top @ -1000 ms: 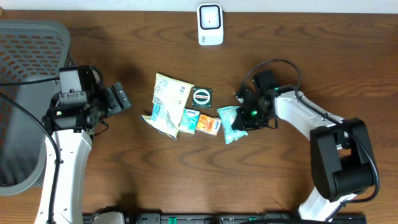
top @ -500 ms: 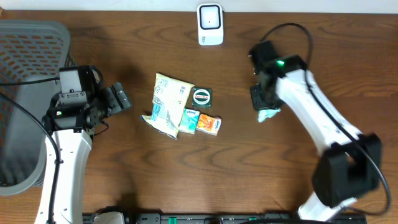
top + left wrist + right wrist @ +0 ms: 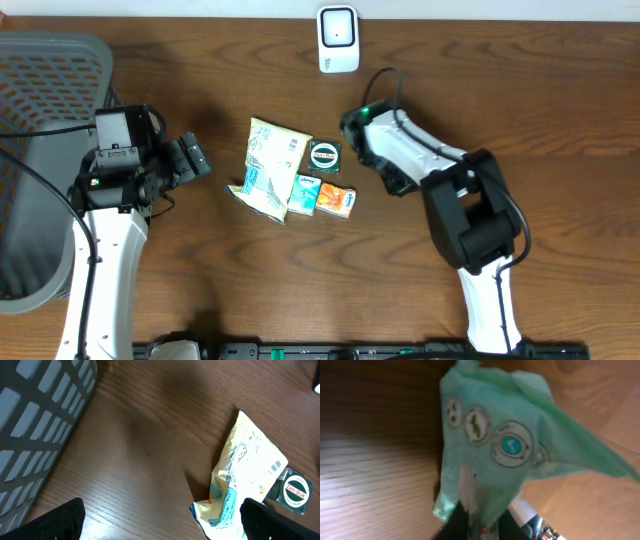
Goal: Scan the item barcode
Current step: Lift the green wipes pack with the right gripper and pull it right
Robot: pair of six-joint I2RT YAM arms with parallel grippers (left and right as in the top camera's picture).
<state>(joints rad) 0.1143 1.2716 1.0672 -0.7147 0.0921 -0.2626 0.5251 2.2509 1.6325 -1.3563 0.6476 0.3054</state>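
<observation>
"Zam-Buk" read on tin (image 3: 297, 491). Left gripper (image 3: 162, 521) gaped, empty. Right gripper (image 3: 477, 521) pinched teal pouch (image 3: 495, 450) near tin. Pouch print was blurred, illegible.

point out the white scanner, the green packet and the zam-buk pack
white scanner (image 3: 338, 40), overhead view, middle of its front face
green packet (image 3: 490, 472), right wrist view, crumpled front below the printed circles
Zam-Buk pack (image 3: 295, 491), left wrist view, centre of its round label

wooden table (image 3: 560, 120), white scanner (image 3: 338, 40), pale bag (image 3: 275, 160), round tin (image 3: 325, 156), orange packet (image 3: 337, 200)
</observation>
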